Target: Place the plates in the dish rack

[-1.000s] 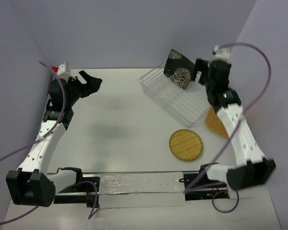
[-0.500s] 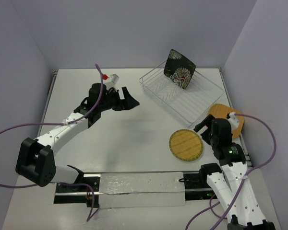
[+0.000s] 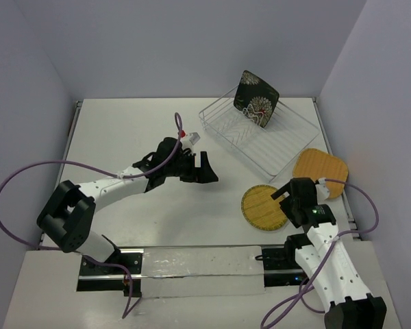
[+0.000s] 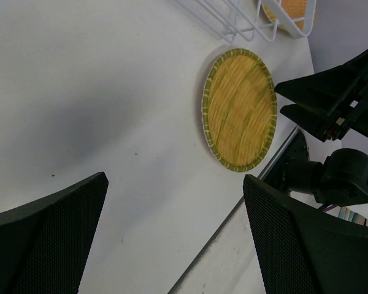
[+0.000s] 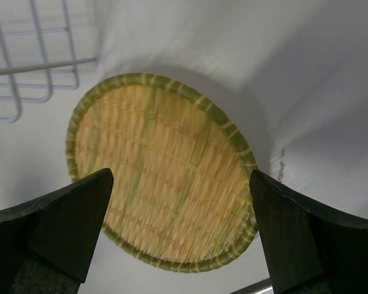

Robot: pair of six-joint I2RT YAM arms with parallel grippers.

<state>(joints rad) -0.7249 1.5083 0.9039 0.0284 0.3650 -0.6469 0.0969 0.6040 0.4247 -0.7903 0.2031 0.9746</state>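
The square black flowered plate (image 3: pixel 256 99) stands upright in the far end of the wire dish rack (image 3: pixel 282 147). The round yellow woven plate (image 3: pixel 262 208) lies flat on the table in front of the rack; it also shows in the left wrist view (image 4: pixel 239 110) and the right wrist view (image 5: pixel 162 171). The orange-tan wooden plate (image 3: pixel 320 172) lies right of the rack. My right gripper (image 3: pixel 283 204) is open and empty, just above the yellow plate's right edge. My left gripper (image 3: pixel 210 171) is open and empty, left of the yellow plate, over bare table.
The rack's near corner (image 4: pixel 233 18) shows in the left wrist view, and its wires (image 5: pixel 30 61) in the right wrist view. The purple side wall runs close to the right of the orange-tan plate. A rail runs along the table's front edge (image 3: pixel 192 264).
My right arm swung from the rack's far end down to the yellow plate. My left arm swept from the far left across the table toward the yellow plate.
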